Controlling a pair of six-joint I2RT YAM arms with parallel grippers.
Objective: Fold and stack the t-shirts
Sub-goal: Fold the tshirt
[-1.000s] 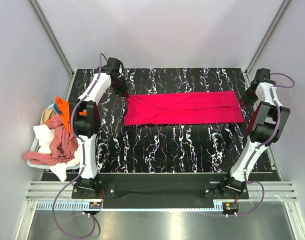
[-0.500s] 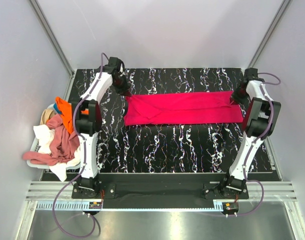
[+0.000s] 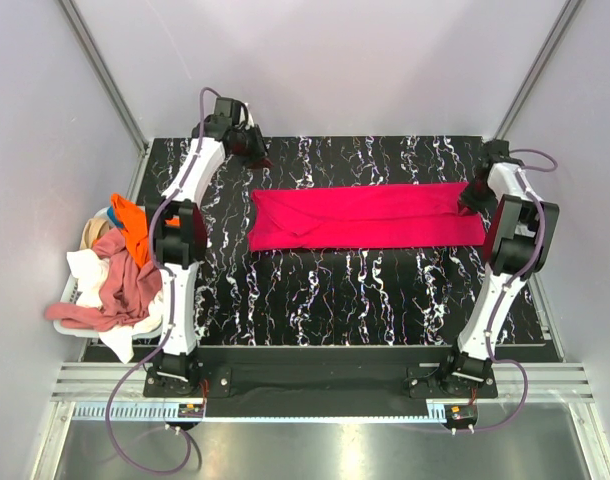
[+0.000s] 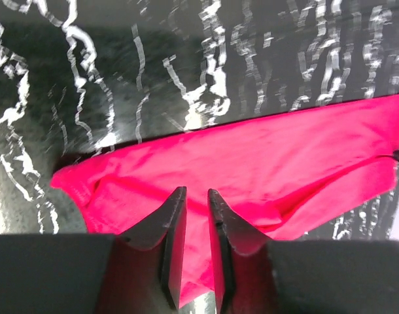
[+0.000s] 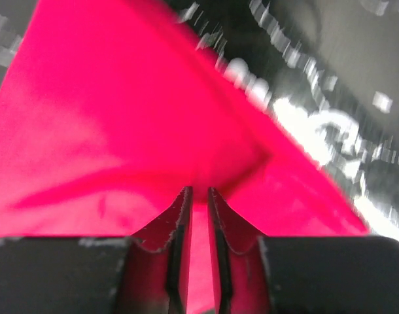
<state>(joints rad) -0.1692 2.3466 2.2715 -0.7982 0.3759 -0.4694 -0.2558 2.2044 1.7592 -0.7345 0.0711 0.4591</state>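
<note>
Cloth in orange, dusty pink, white and beige, the unfolded t-shirts [image 3: 115, 275], lies heaped in a basket [image 3: 63, 325] off the left edge of the table [image 3: 365, 290]; none of it is folded yet. The left gripper [image 3: 251, 152] hangs just beyond the left end of the pinkish-red tee [image 3: 365, 215], jaws nearly together and empty. That tee lies mid-table as a long flat band, apparently folded lengthwise; crosswise folds and stacking are not yet done. The right gripper [image 3: 471, 194] sits at its right end, jaws nearly together; whether they pinch cloth is lost in blur.
</note>
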